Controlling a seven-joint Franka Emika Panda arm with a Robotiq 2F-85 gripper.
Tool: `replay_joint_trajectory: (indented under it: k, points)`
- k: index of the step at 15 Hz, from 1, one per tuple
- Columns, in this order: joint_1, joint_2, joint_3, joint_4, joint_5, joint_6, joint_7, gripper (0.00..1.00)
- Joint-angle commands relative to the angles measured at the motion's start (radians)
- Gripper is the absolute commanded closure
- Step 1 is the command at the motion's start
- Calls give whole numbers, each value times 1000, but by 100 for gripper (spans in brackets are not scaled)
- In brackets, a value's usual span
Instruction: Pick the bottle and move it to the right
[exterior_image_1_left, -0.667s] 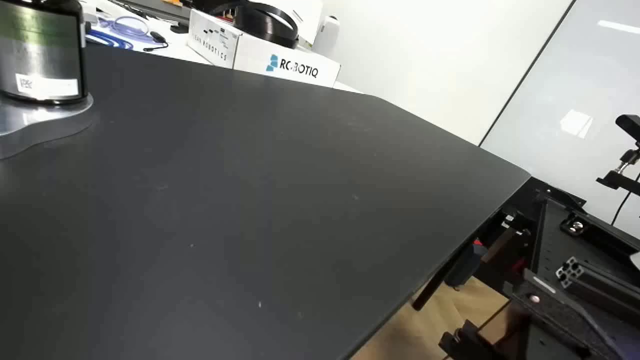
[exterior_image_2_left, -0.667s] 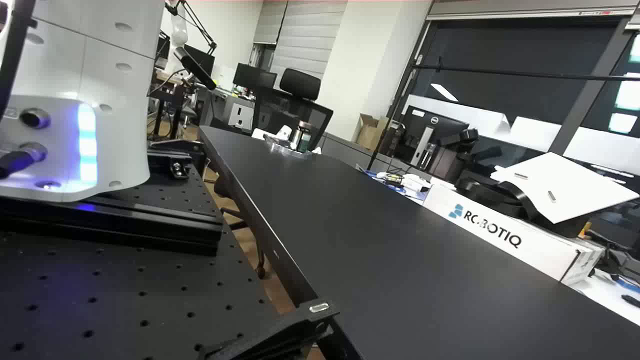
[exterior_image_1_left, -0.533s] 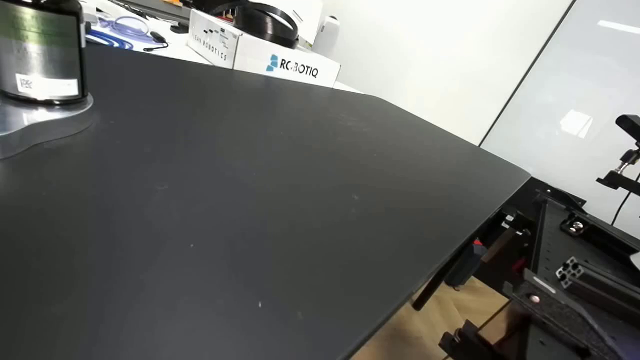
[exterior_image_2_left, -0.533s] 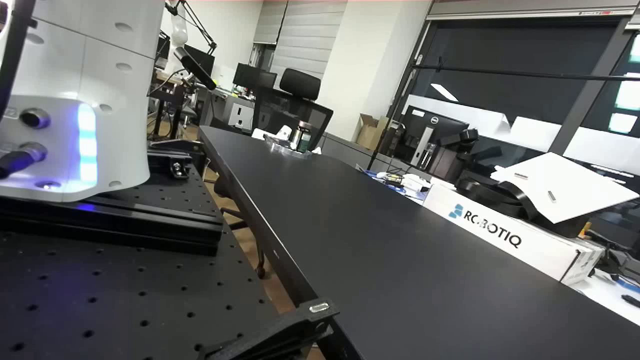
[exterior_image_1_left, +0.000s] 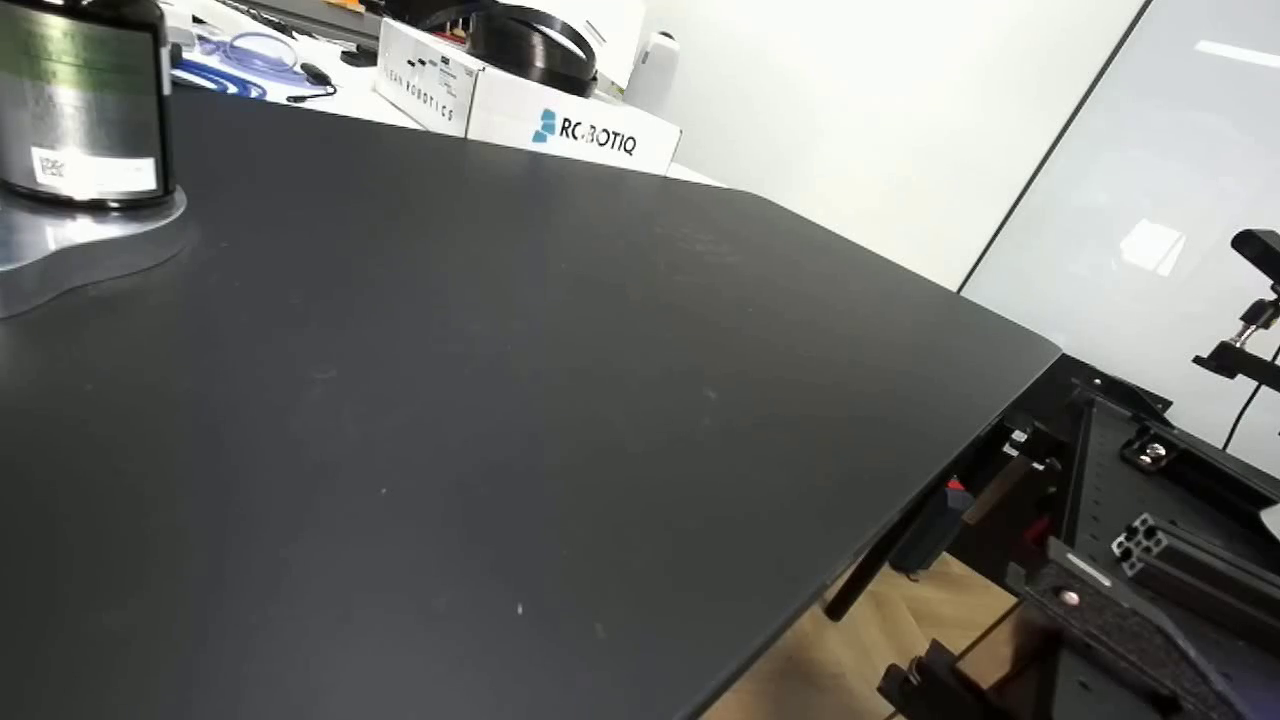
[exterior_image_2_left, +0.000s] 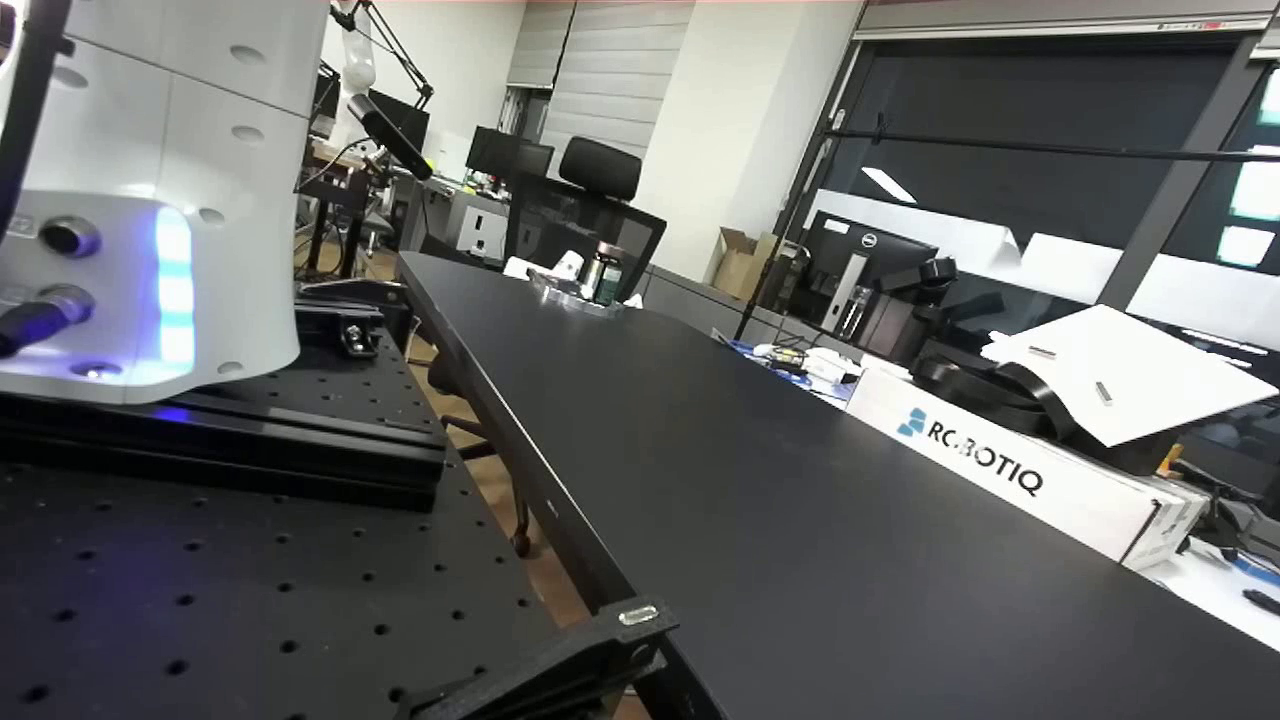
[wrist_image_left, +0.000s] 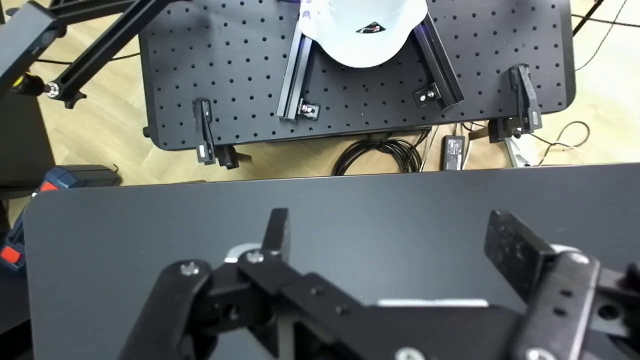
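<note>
At the upper left of an exterior view, the bottle (exterior_image_1_left: 85, 105) is seen on a silvery plate (exterior_image_1_left: 80, 240) on the counter (exterior_image_1_left: 550, 400), and, with the pincer (wrist_image_left: 392, 235) spread wide around nothing, both pick and rightward move are judged undone.

We identify a dark table (exterior_image_2_left: 720, 450) in both exterior views. In an exterior view, we see a white wall (exterior_image_1_left: 820, 120) behind it and, to the right, a glossy panel (exterior_image_1_left: 1110, 320) carrying a bright reflection (exterior_image_1_left: 1152, 247). In an exterior view, we locate a chair (exterior_image_2_left: 590, 215) beyond the table's far end, a blind (exterior_image_2_left: 615, 70), a window (exterior_image_2_left: 1030, 90) and a pale wall (exterior_image_2_left: 740, 110) between them, plus a monitor (exterior_image_2_left: 840, 255). Whether the glare (exterior_image_2_left: 1255, 190) at the window's right is reflected or external, we cannot tell. In the wrist view, we find a pale wood-pattern floor (wrist_image_left: 115, 125) beside the table.
</note>
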Motion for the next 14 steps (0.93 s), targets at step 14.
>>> replay_joint_trajectory:
  k: [14]
  points:
    - [98,793,156,365,-302,571,315,0]
